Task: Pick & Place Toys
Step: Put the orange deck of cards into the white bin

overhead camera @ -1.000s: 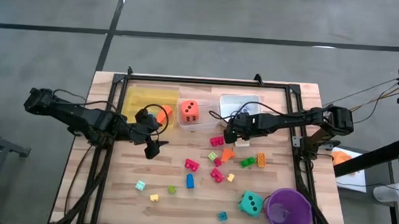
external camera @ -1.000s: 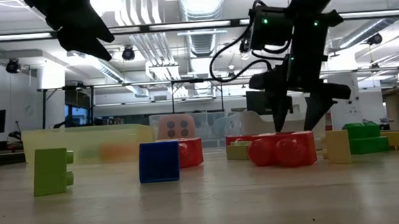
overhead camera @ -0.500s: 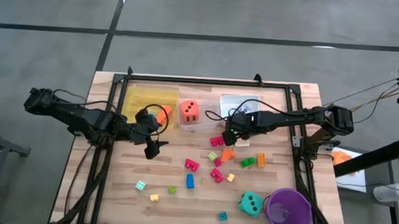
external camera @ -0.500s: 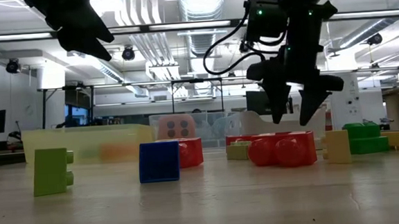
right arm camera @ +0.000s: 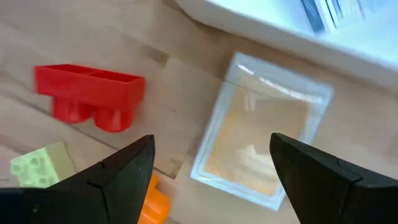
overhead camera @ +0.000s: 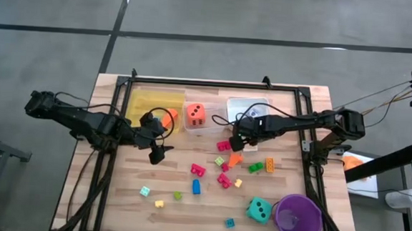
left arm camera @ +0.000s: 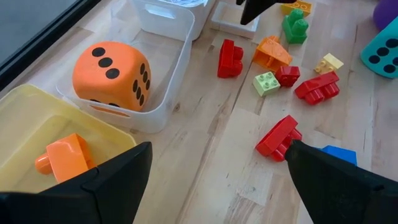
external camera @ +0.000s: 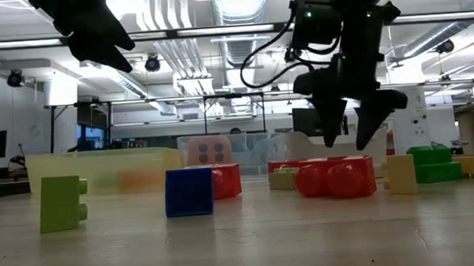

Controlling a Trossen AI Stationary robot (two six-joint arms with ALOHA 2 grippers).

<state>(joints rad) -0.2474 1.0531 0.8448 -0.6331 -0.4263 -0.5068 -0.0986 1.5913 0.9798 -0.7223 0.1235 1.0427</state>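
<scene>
High view: your right pincer (overhead camera: 237, 141) has risen slightly near the white tray's corner, then settled; the last half second shows almost no travel.
Right pincer: fingers spread, empty, hovering above a small clear flat card (right arm camera: 258, 145).
Nearest toys: red block (right arm camera: 90, 95) just beside that card, pale green block (right arm camera: 38, 165) nearby, none gripped.
Left pincer (overhead camera: 156, 154): unchanged, open, empty, parked near the yellow tray (overhead camera: 144, 97).
Meaning: looks like you've lined up on the card; no pick yet.
</scene>
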